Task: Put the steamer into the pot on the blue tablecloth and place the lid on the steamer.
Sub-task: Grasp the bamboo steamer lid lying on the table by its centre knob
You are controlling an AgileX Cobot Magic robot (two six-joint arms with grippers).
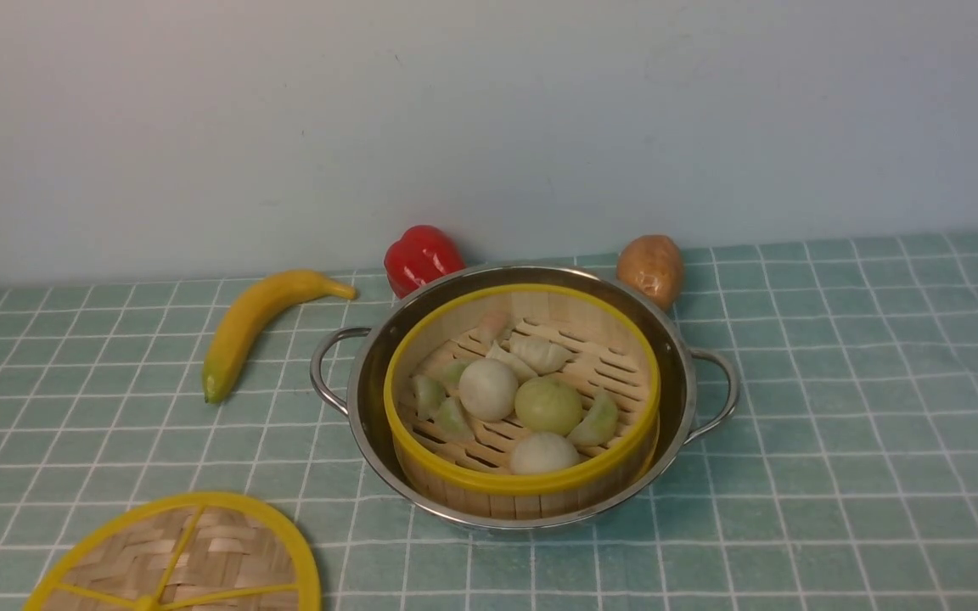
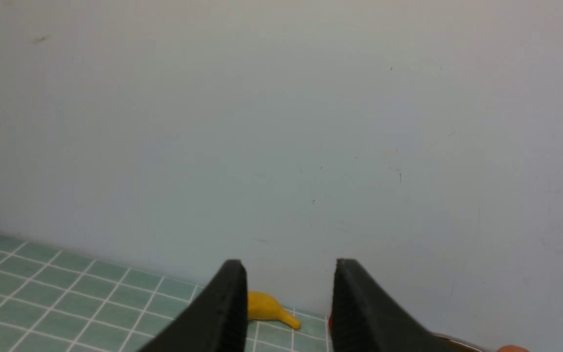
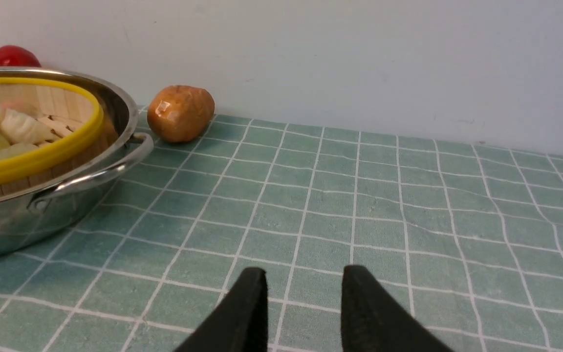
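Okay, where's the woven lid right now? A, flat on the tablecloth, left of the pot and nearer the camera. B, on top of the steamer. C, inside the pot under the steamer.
A: the lid lies flat on the blue tablecloth, while the steamer in the pot stands uncovered.

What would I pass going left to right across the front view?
Lid, banana, red pepper, potato. The pot holding the steamer spans both pepper and potato, so it is left out.
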